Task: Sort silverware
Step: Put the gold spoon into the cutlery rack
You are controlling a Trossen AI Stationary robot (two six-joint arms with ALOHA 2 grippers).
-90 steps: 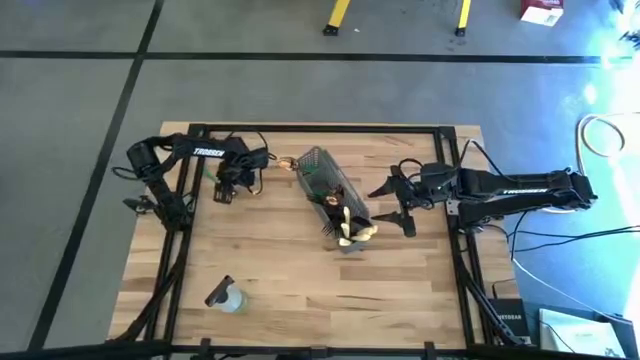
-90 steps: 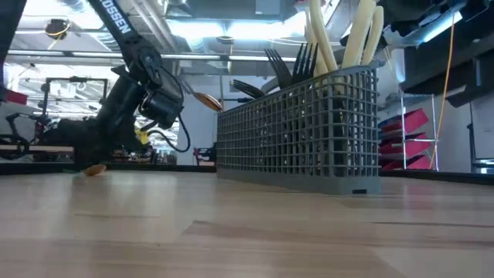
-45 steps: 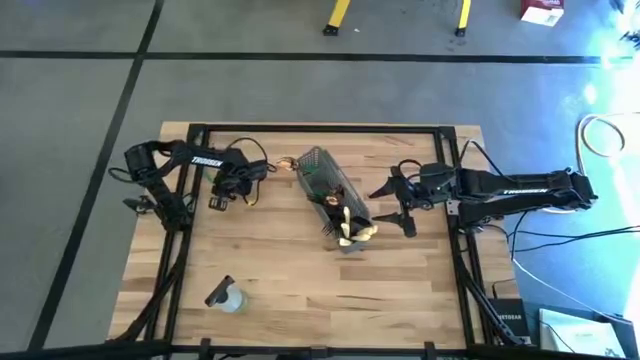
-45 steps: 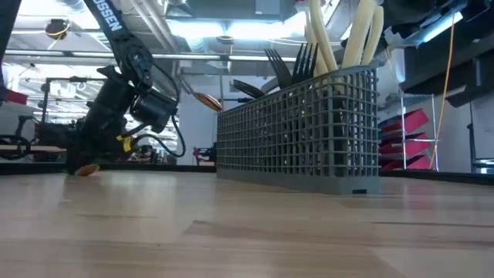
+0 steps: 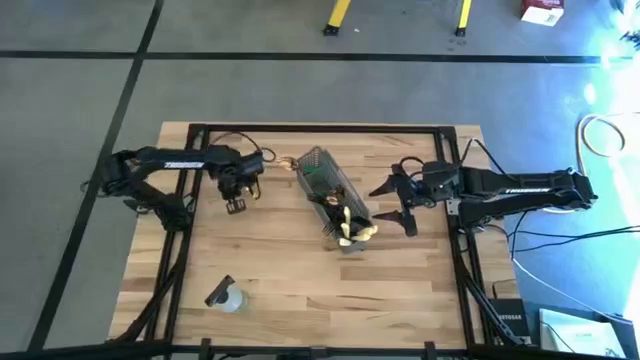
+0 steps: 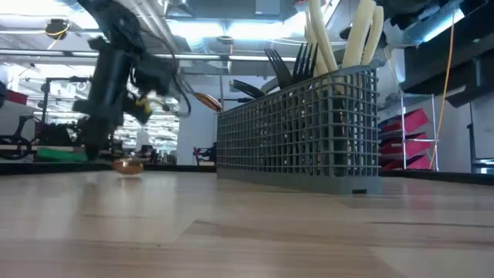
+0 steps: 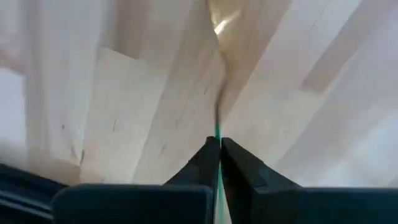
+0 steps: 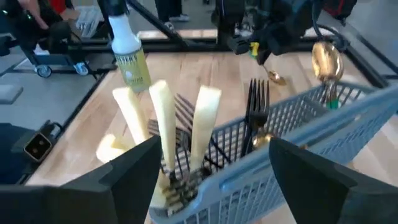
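Note:
A grey wire-mesh basket [image 5: 330, 195] stands mid-table. It holds silverware upright: pale tan pieces [image 8: 163, 118], black forks [image 8: 255, 102] and a gold spoon with a green handle [image 8: 326, 62]. My left gripper [image 5: 237, 203], left of the basket, is shut on another gold spoon [image 6: 127, 164] with a slim green handle. My right gripper [image 5: 397, 200] hovers open just right of the basket, holding nothing. My left gripper pinches the spoon's green handle [image 7: 217, 132] between its two fingertips, the handle lying level across the fingers. The fingers come from above, pointing steeply down. The spoon lies about level, its gold bowl [image 6: 127, 164] at the table top.
A small clear bottle [image 5: 225, 297] lies near the front left of the table. Black frame rails [image 5: 180, 240] run along the table's sides. Bare wood lies in front of the basket.
My left gripper has tipped from a slant to pointing steeply down and has shifted a little toward the basket. It has stayed shut on the spoon, whose gold bowl has travelled right along the table.

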